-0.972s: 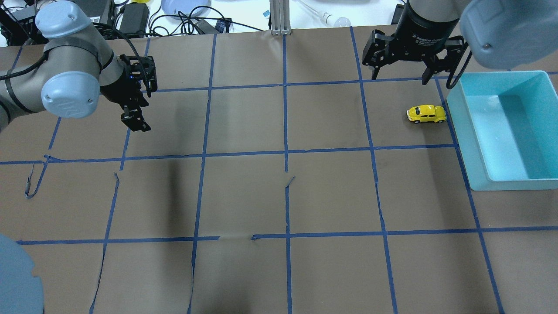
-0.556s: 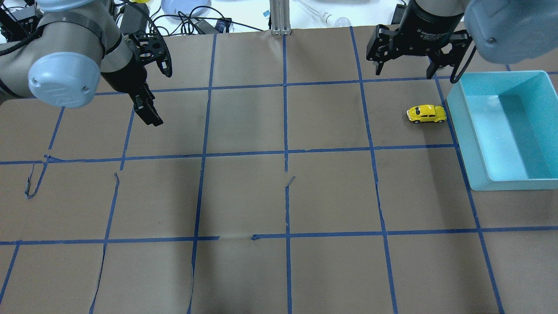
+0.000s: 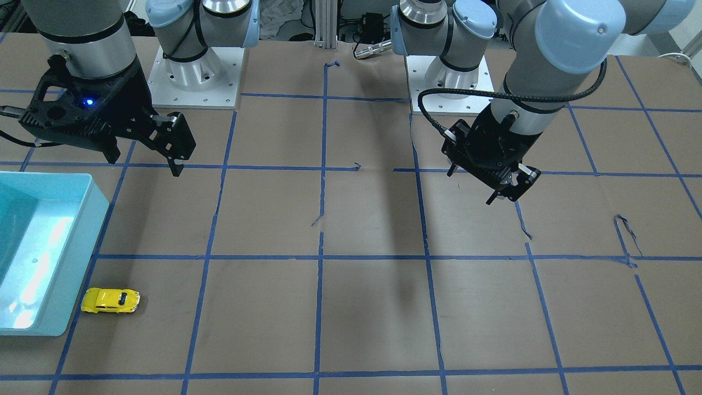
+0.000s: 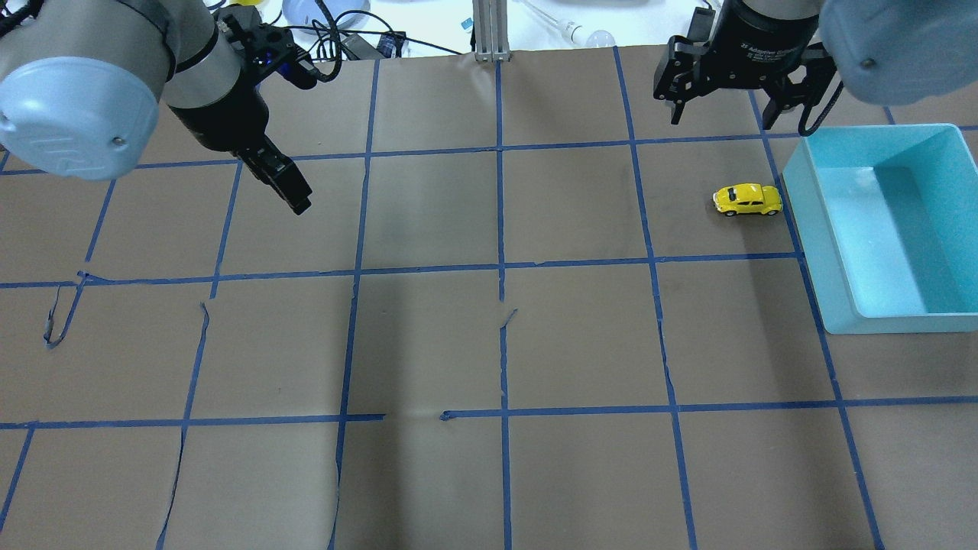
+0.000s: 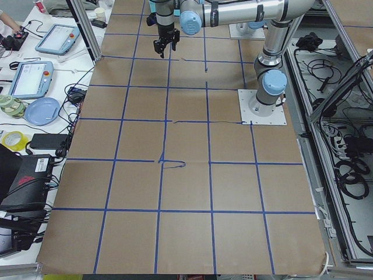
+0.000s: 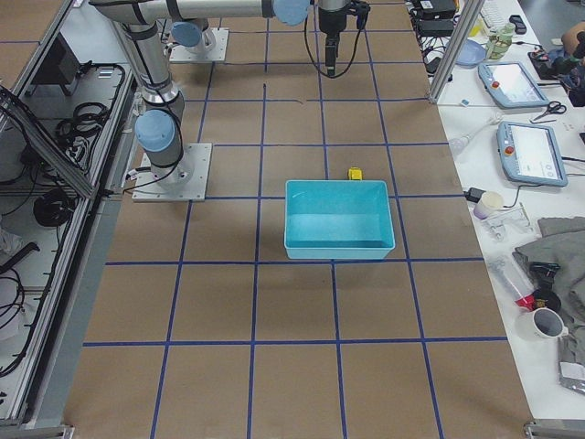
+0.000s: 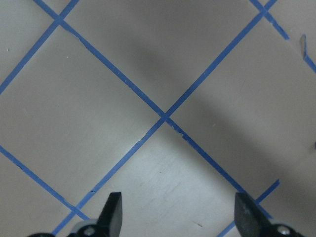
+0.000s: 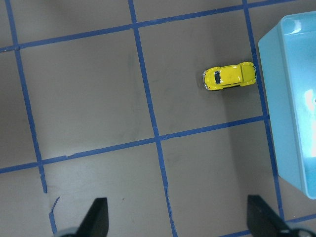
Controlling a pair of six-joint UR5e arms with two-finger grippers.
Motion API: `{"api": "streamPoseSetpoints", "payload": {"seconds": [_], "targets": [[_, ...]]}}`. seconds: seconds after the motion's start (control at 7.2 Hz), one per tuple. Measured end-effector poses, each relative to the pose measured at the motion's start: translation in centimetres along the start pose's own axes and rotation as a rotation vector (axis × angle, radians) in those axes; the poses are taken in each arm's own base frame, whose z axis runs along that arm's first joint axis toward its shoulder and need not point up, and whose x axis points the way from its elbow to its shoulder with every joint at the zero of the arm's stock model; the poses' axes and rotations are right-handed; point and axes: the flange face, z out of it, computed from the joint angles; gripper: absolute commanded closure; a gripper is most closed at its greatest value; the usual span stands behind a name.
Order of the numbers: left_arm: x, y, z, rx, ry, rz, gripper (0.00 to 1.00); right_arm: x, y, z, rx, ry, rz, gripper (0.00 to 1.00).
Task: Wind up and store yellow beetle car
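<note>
The yellow beetle car (image 4: 747, 199) stands on its wheels on the brown table paper, just left of the teal bin (image 4: 808, 243), apart from it. It also shows in the front view (image 3: 110, 301) and the right wrist view (image 8: 230, 76). My right gripper (image 4: 724, 116) is open and empty, hovering high above the table behind the car, toward the far edge in the overhead view. In its wrist view (image 8: 177, 212) the jaws are wide apart. My left gripper (image 4: 294, 195) is open and empty over the left half of the table; its wrist view (image 7: 178, 210) shows only taped paper.
The teal bin (image 3: 55, 176) holds nothing that I can see. Blue tape lines grid the paper, torn in spots (image 4: 53, 321). Cables and a plate (image 4: 325, 11) lie beyond the far edge, beside an aluminium post (image 4: 489, 30).
My left arm has swung toward the table's middle, its gripper moving right. My right gripper has barely moved. The car has not moved.
</note>
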Motion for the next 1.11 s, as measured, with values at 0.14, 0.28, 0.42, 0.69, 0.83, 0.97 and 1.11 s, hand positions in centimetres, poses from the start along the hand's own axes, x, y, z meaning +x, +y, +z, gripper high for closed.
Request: {"api": "streamPoseSetpoints", "payload": {"seconds": [0.14,0.28,0.42,0.69,0.83,0.97,1.11], "targets": [[0.9,0.6,-1.4,0.015,-0.01,-0.122,0.15,0.0,0.0,0.1,0.0,0.001,0.0,0.0],[1.7,1.3,-2.8,0.031,-0.019,-0.251,0.14,0.0,0.0,0.2,0.001,0.005,0.0,0.0],[2.3,1.9,-3.9,0.043,-0.027,-0.377,0.11,0.0,-0.1,0.3,0.001,0.004,0.0,0.0],[2.7,2.6,-4.8,0.049,-0.036,-0.582,0.08,0.2,-0.2,0.6,0.0,-0.001,-0.022,0.0],[2.7,2.6,-4.7,0.047,-0.037,-0.642,0.07,0.2,-0.1,0.7,0.0,-0.005,-0.106,0.0],[2.6,2.7,-4.7,0.044,-0.048,-0.68,0.06,0.3,-0.1,1.0,-0.008,-0.006,-0.235,0.0],[2.5,2.8,-4.7,0.042,-0.064,-0.698,0.06,0.4,-0.1,1.8,-0.023,-0.008,-0.354,0.0]]}}
